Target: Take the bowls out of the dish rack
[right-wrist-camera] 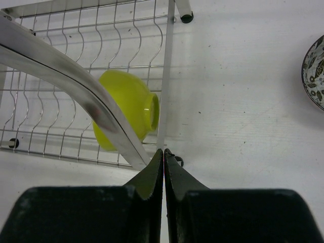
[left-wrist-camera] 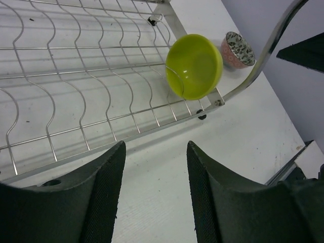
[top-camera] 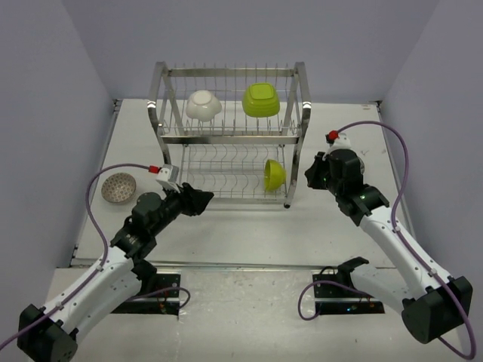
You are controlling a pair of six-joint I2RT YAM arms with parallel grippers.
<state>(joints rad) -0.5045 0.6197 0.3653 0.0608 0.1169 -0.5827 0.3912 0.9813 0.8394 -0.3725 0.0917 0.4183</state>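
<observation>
The dish rack (top-camera: pixel 226 138) stands at the back middle of the table. Its upper tier holds a white bowl (top-camera: pixel 204 105) and a squarish lime green bowl (top-camera: pixel 261 99). A round lime green bowl (top-camera: pixel 275 174) stands on edge at the right end of the lower tier; it also shows in the left wrist view (left-wrist-camera: pixel 195 66) and the right wrist view (right-wrist-camera: pixel 126 107). One speckled bowl (top-camera: pixel 118 188) sits on the table at the left. Another speckled bowl (left-wrist-camera: pixel 239 49) sits right of the rack (right-wrist-camera: pixel 316 71). My left gripper (top-camera: pixel 202 200) is open and empty before the lower tier (left-wrist-camera: pixel 155 152). My right gripper (top-camera: pixel 313 172) is shut and empty beside the rack's right end (right-wrist-camera: pixel 164 152).
Purple cables loop from both arms. The rack's shiny front right post (right-wrist-camera: pixel 76 86) crosses in front of the round green bowl in the right wrist view. Grey walls close in the table on the left, back and right.
</observation>
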